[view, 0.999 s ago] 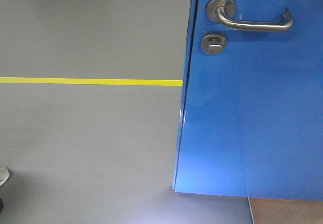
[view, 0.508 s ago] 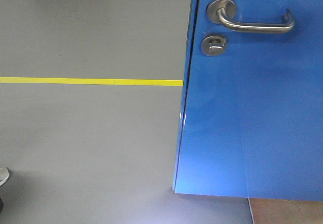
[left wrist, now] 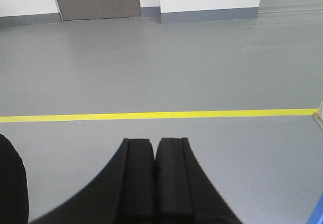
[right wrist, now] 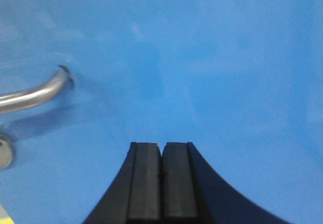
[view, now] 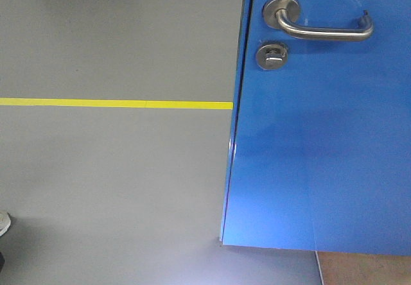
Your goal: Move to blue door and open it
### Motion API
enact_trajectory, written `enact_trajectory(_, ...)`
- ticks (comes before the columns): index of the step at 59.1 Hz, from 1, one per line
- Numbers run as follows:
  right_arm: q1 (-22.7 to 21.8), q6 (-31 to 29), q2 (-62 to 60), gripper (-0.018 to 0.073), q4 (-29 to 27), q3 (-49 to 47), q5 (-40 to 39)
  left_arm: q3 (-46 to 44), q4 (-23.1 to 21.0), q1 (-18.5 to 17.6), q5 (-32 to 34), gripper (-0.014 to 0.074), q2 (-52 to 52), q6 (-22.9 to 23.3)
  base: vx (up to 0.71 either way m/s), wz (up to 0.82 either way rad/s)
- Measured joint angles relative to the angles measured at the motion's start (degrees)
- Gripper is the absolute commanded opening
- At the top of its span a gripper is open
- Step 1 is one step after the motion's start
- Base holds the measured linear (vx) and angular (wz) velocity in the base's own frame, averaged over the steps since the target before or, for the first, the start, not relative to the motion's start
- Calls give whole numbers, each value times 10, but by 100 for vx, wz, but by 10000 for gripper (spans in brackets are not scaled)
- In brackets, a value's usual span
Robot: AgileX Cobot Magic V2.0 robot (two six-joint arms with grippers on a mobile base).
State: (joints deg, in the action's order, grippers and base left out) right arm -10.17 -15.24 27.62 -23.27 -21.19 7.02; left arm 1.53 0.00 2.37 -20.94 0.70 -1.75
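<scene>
Floor (view: 115, 182), grey, fills the left of the front view, crossed by a yellow line (view: 115, 103). Blue door (view: 321, 156) occupies the right, lever handle (view: 321, 28) upper right, thumb-turn lock (view: 271, 56) beneath. Left gripper (left wrist: 154, 158) closed, empty, over floor. Right gripper (right wrist: 162, 163) closed, empty, facing the door panel, right of the handle.

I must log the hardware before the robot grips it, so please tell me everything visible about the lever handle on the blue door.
The lever handle looks like brushed steel. A round rose sits near the free edge of the blue door; the bar runs level to the right and its tip bends back toward the panel. A round thumb-turn lock sits just below. Nothing touches it; the right gripper, shut, points at bare panel beside the tip.
</scene>
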Motion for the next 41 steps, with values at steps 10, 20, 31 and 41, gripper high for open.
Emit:
enact_trajectory(10,102,-27,-75,6,-1,118,-168,0,0,0,0,70,0,0,0,0)
enact_trajectory(20,116,-33,-163,6,-5,217,-204,0,0,0,0,70,0,0,0,0)
enact_trajectory(31,116,-62,-239,6,-8,228,-155,0,0,0,0,70,0,0,0,0)
enact_trajectory(41,116,-90,-245,6,-7,228,-152,0,0,0,0,70,0,0,0,0)
